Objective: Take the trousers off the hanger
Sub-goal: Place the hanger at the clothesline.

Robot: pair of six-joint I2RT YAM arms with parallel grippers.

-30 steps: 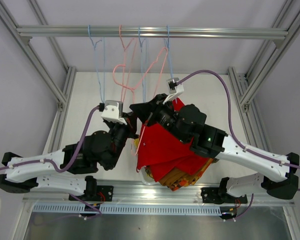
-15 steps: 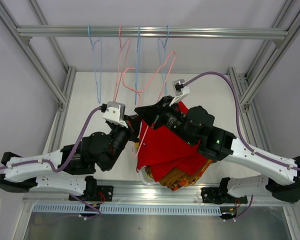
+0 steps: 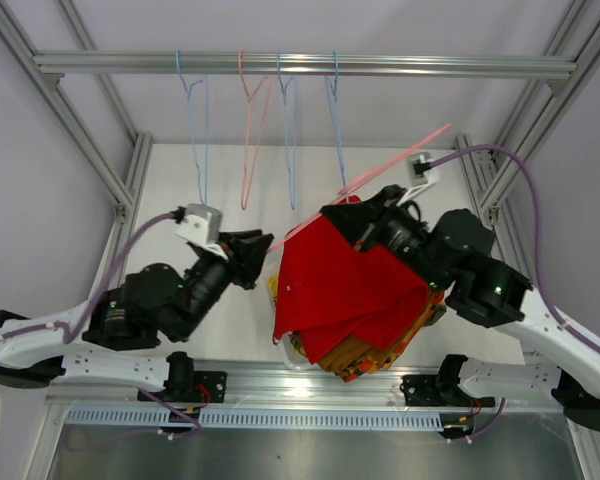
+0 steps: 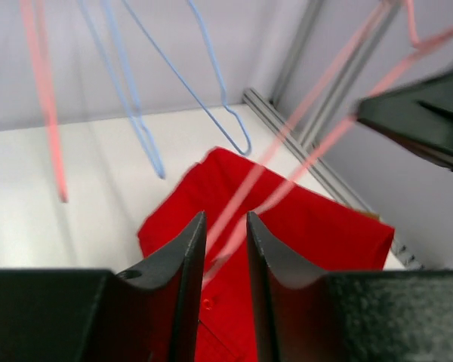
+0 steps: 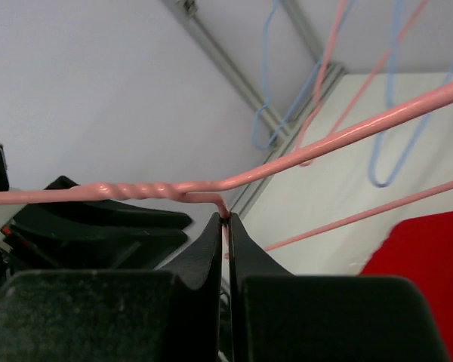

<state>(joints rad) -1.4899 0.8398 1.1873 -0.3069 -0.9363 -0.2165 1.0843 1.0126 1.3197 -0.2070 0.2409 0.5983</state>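
Note:
The red trousers (image 3: pixel 345 285) lie spread on top of a pile of folded trousers, with an orange-red patterned pair (image 3: pixel 380 352) showing beneath them. My right gripper (image 3: pixel 360 215) is shut on the twisted neck of a pink wire hanger (image 3: pixel 410 150); the wrist view shows the hanger (image 5: pixel 302 162) pinched at my right gripper (image 5: pixel 226 219). The hanger slants across the red cloth's upper edge, and whether any cloth is on it I cannot tell. Left of the pile, my left gripper (image 3: pixel 263 243) stands slightly open and holds nothing. In its wrist view my left gripper (image 4: pixel 225 217) faces the red trousers (image 4: pixel 317 234).
Overhead, a metal rail (image 3: pixel 460 67) carries three blue hangers (image 3: pixel 195 110) and one pink hanger (image 3: pixel 248 140). Aluminium frame posts (image 3: pixel 125 190) flank the white table on both sides. A yellow edge (image 3: pixel 273 290) shows at the pile's left.
My left gripper opened and drew back to the left. My right gripper swung right and away with the pink hanger, which now slants. The red trousers lie on the pile as before.

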